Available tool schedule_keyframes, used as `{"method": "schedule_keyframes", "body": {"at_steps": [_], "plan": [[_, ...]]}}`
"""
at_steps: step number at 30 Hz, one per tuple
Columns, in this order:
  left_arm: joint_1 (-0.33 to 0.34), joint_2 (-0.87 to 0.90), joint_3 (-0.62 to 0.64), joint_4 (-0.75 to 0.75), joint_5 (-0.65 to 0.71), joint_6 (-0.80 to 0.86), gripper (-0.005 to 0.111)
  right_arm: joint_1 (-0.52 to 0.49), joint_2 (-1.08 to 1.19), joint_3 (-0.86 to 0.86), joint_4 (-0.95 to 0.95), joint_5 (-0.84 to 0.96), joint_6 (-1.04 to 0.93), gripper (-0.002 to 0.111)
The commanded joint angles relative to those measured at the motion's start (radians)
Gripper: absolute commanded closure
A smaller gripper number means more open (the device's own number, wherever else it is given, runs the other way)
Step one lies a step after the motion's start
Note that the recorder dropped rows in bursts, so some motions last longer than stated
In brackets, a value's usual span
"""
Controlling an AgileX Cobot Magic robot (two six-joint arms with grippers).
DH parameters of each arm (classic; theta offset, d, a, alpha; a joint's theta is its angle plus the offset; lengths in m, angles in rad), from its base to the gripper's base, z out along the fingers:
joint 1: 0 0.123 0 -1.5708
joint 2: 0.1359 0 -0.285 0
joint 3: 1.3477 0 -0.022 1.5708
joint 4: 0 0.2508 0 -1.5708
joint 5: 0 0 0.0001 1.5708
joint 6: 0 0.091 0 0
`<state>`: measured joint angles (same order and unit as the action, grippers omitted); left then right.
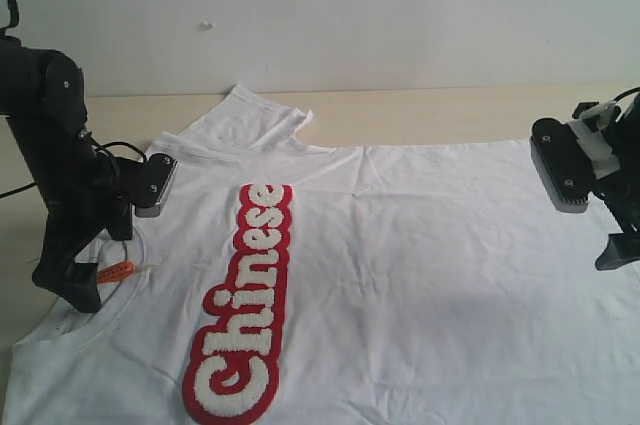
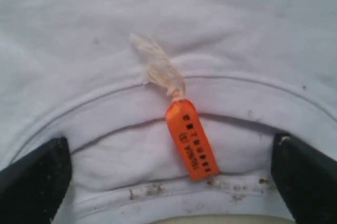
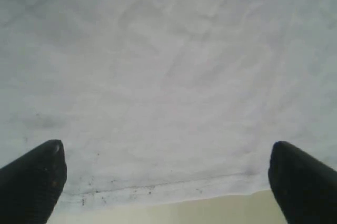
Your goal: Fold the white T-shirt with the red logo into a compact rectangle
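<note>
Nearest, the red logo [image 1: 240,305] crosses the white T-shirt [image 1: 430,265] on the worktop [image 1: 450,115]. Over the orange tag [image 2: 192,139] hangs the left tool [image 2: 167,147], jaws spread; the right tool [image 3: 166,150], likewise spread, over the hem [image 3: 158,187].

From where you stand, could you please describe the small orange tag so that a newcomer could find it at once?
A white T-shirt lies spread over the table, red logo up. At its ribbed collar, on the exterior view's left, the orange tag lies tied to a pale string. It is the only orange thing there, with dark print on it.
</note>
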<state>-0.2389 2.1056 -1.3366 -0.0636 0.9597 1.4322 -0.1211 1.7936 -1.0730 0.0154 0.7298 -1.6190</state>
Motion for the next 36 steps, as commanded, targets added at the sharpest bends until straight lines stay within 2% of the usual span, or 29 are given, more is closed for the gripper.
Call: {"method": "schedule_keyframes", "body": {"at_steps": [1,11,25,36], "plan": [[0.000,0.035,-0.002,-0.026,0.008,-0.004,0.002,-0.018,0.064,-0.026,-0.015,0.048,-0.039,0.004],[0.000,0.037,-0.002,-0.026,0.024,0.000,0.002,-0.065,0.196,-0.148,0.022,0.310,-0.008,0.004],[0.000,0.037,-0.002,-0.050,0.029,-0.002,0.002,-0.067,0.261,-0.151,-0.015,0.220,0.127,0.004],[0.000,0.037,-0.002,-0.088,0.029,-0.002,0.002,-0.067,0.318,-0.151,0.020,0.191,0.143,0.004]]}}
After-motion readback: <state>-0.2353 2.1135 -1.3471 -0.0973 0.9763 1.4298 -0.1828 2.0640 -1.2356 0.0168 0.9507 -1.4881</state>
